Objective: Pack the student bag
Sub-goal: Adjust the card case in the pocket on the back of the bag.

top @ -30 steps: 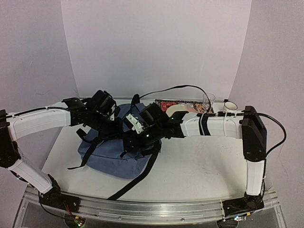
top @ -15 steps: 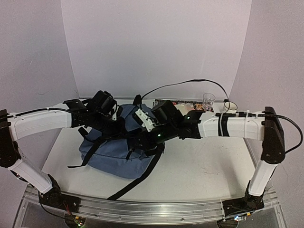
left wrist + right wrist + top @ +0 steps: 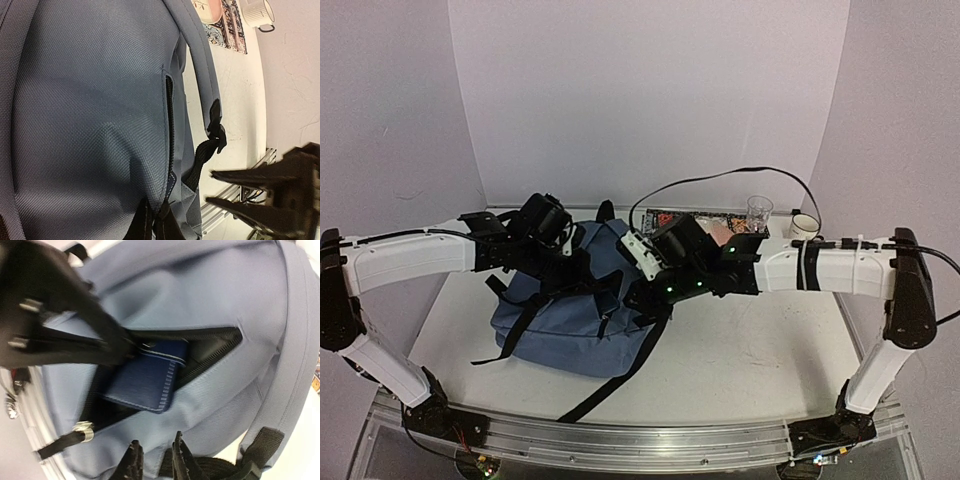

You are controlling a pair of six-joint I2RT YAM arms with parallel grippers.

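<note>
The slate-blue student bag [image 3: 565,320] lies on the table with its black straps spread out; it fills the left wrist view [image 3: 90,115]. My left gripper [image 3: 568,262] is shut on the bag's fabric at the zip edge [image 3: 156,214] and holds the pocket open. A dark navy wallet [image 3: 145,382] sits half inside the open zip pocket of the bag [image 3: 215,400]. My right gripper [image 3: 155,447] is open and empty, just outside the pocket over the bag's right side [image 3: 635,295].
At the back of the table stand a patterned flat item [image 3: 672,219], a clear glass [image 3: 758,211] and a white mug [image 3: 804,224]. The right arm's cable arcs above them. Black bag straps [image 3: 610,375] trail toward the near edge.
My right gripper has drawn back to the right, off the bag's pocket. The left gripper has stayed clamped on the bag, whose top has lifted and shifted slightly right.
</note>
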